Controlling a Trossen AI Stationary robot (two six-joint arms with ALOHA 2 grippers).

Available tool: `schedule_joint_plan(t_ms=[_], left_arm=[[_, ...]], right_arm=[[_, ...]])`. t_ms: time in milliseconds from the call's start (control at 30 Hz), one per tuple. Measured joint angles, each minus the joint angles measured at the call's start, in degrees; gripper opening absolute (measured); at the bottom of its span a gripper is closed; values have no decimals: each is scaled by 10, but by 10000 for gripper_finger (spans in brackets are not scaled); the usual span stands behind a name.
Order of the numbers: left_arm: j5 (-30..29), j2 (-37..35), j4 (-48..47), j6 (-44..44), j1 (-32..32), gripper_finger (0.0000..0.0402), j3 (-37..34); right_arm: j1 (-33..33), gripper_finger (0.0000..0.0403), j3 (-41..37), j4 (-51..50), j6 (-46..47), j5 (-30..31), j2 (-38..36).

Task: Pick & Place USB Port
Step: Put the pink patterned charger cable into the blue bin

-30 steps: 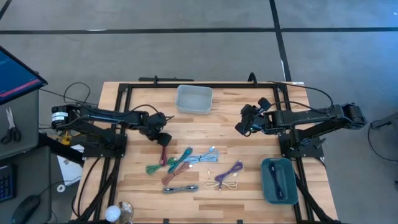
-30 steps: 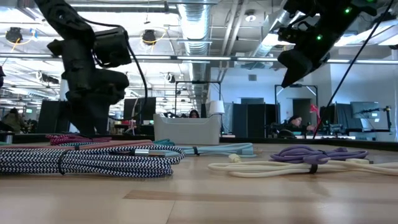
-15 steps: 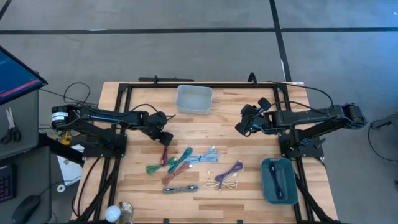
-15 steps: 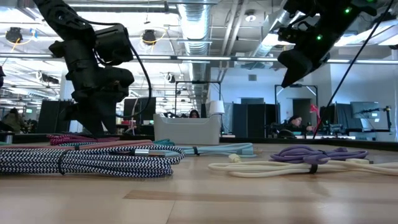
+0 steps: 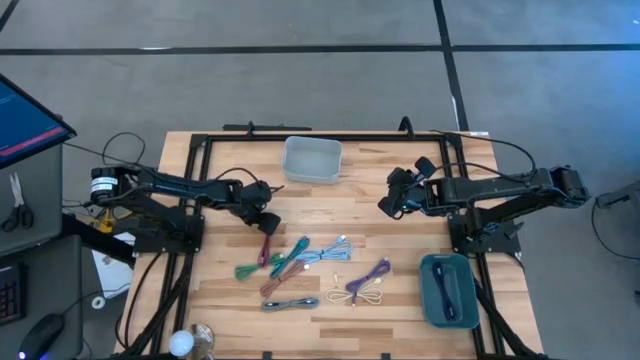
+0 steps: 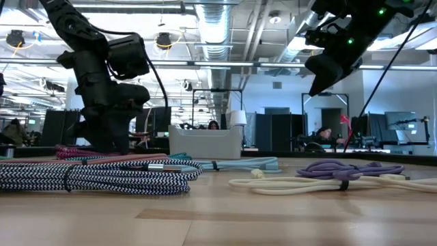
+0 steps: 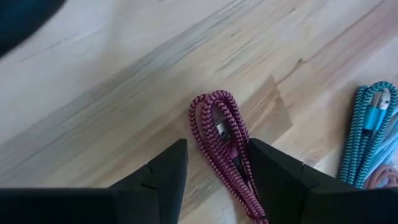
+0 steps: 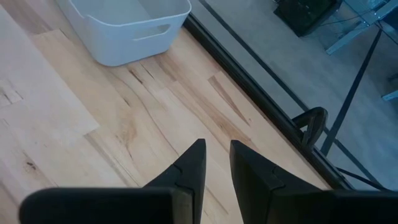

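The left gripper (image 5: 265,221) was found low over the table (image 5: 400,255), at the upper end of the magenta braided cable (image 5: 263,247). In the left wrist view its fingers (image 7: 163,174) were seen parted, one on each side of the cable's looped end (image 7: 219,127), with bare wood showing between only the left finger and the braid; nothing was grasped.

The magenta cable was recorded as lying flat at the left edge of the cable cluster, just beside the green cable (image 5: 246,269) and near the teal cable (image 5: 297,252). The light blue cable (image 5: 328,254), the purple cable (image 5: 370,276), the cream cable (image 5: 362,296) and the black-and-white braided cable (image 5: 291,303) were noted further right and toward the near edge.

Open wood was observed between the cluster and the white bin (image 5: 312,159), which stood at the far edge of the table. The dark teal tray (image 5: 446,291) was seen at the right near corner, just inside the frame rail.

The right gripper (image 5: 387,206) was held raised over clear wood, well apart from the cables, its fingers (image 8: 189,168) nearly closed on nothing.
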Motion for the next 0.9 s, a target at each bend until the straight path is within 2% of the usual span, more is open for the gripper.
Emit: schedule_joint_plan(t_ms=[167,433,700,900], left_arm=[[-3,-4,8,1,0,138,-1],[-7,-3,26,29,0,19,-2],[-11,0,123,110,0,11,5],[-9,-1,131,199,2,11,50]], right_arm=[[0,65,0,0,-6,1,0],[0,65,0,0,-14,1,0],[4,65,0,0,-14,0,0],[14,65,0,-1,-14,0,0]])
